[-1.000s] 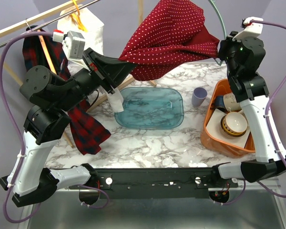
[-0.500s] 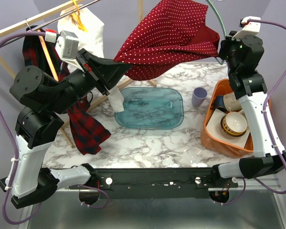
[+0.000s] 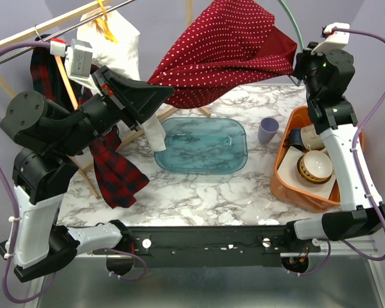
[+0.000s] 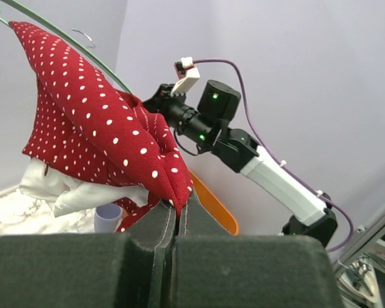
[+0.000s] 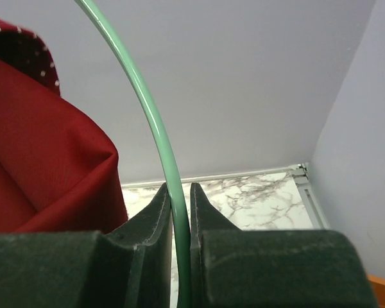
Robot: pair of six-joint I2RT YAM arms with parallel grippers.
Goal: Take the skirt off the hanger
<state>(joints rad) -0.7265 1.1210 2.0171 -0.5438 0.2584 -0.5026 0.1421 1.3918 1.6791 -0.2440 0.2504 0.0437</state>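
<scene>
- Red cloth with small white dots is the skirt (image 3: 224, 51). It hangs in the air over the back of the table (image 3: 199, 192), spread out between the two arms.
- The skirt is on a thin green hanger (image 5: 155, 122). The wire bends up along the skirt's right side and goes out of the top of the view from above.
- The left end effector (image 4: 177, 215) has its two dark fingers pressed together on a folded corner of the skirt, at the skirt's low left end.
- The right end effector (image 5: 179, 202) pinches the green hanger wire between its fingers, just beside the red cloth, high over the table's far right corner.
- In the left wrist view, some white cloth (image 4: 64, 189) peeks out under the red folds. I cannot tell if it is part of the skirt.
- Under the skirt, a see-through blue tray (image 3: 202, 144) lies flat in the middle of the table.
- A small purple cup (image 3: 267, 130) stands upright between the tray and an orange basket (image 3: 285, 183).
- The basket sits at the right edge of the table and holds bowls (image 3: 316, 165).
- At the left, a wooden rack (image 3: 19, 36) holds a red and dark checked cloth (image 3: 119, 176) that hangs down to the table. It also holds a white bag (image 3: 115, 42) on an orange hanger (image 3: 104, 22).
</scene>
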